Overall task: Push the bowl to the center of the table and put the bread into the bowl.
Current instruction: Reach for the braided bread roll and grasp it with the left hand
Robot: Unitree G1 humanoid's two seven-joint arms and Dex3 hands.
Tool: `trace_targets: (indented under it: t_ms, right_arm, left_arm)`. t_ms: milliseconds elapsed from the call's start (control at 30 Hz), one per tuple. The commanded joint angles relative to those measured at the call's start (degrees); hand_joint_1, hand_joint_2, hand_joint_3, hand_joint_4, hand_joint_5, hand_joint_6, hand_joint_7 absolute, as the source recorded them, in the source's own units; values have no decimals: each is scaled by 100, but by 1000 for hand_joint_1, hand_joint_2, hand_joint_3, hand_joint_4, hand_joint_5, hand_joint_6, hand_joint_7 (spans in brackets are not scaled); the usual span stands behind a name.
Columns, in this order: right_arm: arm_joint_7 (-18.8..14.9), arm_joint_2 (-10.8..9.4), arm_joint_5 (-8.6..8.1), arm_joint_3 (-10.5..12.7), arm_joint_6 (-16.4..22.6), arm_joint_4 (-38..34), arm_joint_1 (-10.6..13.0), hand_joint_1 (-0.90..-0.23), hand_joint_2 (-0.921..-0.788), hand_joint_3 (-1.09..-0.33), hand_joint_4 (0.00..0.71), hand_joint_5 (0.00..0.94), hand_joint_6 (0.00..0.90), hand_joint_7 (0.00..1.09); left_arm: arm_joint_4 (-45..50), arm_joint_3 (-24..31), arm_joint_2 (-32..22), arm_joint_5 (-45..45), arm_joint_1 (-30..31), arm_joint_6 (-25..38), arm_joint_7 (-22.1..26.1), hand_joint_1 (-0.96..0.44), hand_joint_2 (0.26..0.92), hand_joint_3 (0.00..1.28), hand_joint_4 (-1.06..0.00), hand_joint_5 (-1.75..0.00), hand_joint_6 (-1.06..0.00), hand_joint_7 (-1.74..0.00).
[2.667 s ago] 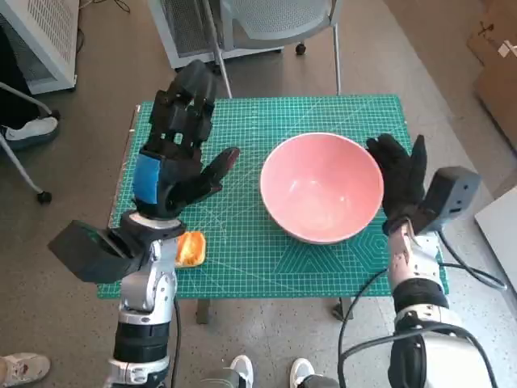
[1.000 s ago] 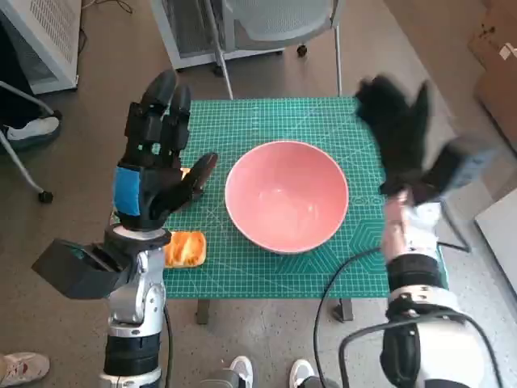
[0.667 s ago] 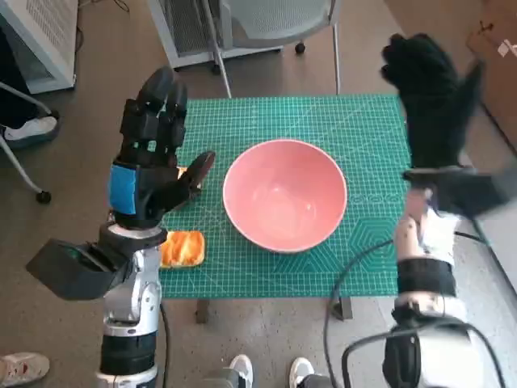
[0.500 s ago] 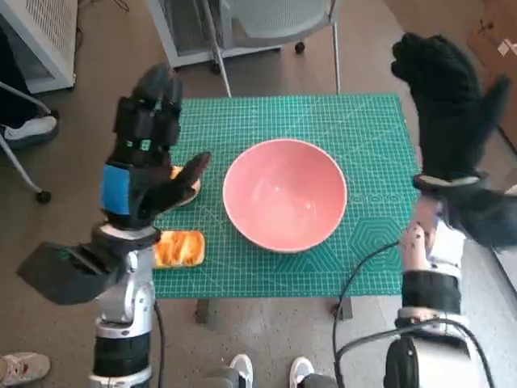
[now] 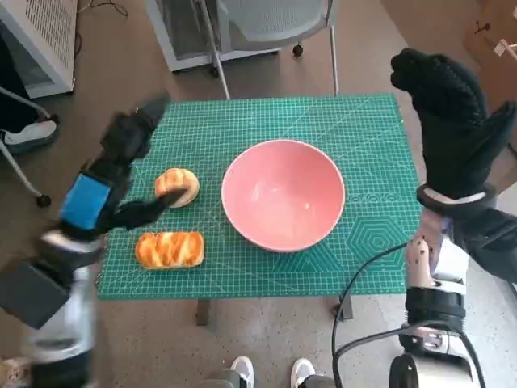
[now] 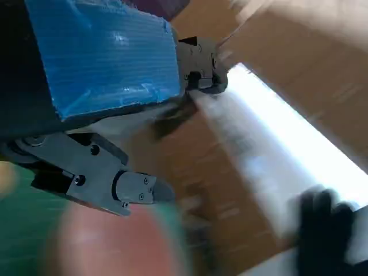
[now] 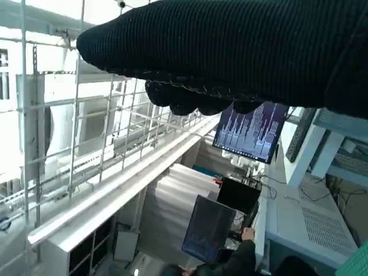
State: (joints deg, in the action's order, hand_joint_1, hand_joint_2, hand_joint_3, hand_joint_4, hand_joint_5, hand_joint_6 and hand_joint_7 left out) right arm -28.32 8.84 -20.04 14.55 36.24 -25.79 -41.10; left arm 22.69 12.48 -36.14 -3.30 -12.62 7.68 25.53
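On the table's middle sits the bowl, upright. Near the left edge lie two breads: a bun and, just toward the front edge, a loaf. Blurred, the left hand hovers beside the bun, fingers apart, holding nothing. Past the right edge the right hand is raised, fingers apart, holding nothing.

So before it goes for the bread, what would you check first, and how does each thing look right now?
1. Pink bowl near the middle of the green table: ok.
2. Bowl empty: ok.
3. Bread in reach: ok; round roll and long loaf lie left of the bowl.
4. Left robot hand free: ok, though blurred.
5. Right robot hand raised off the table: ok.
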Motion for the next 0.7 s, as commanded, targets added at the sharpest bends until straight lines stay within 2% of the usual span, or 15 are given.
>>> trace_targets:
  t_ms: [33,167,400,700]
  right_arm:
    - [117,-13,16,-52,-183,7,221,-492,-921,-560,341,10,405,25]
    - [145,-43,-12,-74,-246,-6,194,-491,-921,-560,338,7,403,23]
    - [127,-70,-77,-106,-319,-34,151,-491,-921,-559,343,8,403,21]
    - [57,-74,-145,-115,-341,-86,99,-494,-921,-556,348,7,405,20]
  left_arm:
    - [910,-38,-938,587,304,1087,479,-126,732,50,-59,-1,-159,-262]
    - [1114,-270,-1122,730,384,1586,657,-76,737,20,-66,-1,-230,-147]
    - [1162,-782,-1197,1071,410,2088,716,-23,746,13,-59,0,-256,-77]
    - [819,-1417,-1108,1930,617,1719,421,-58,741,5,-69,-4,-280,-47]
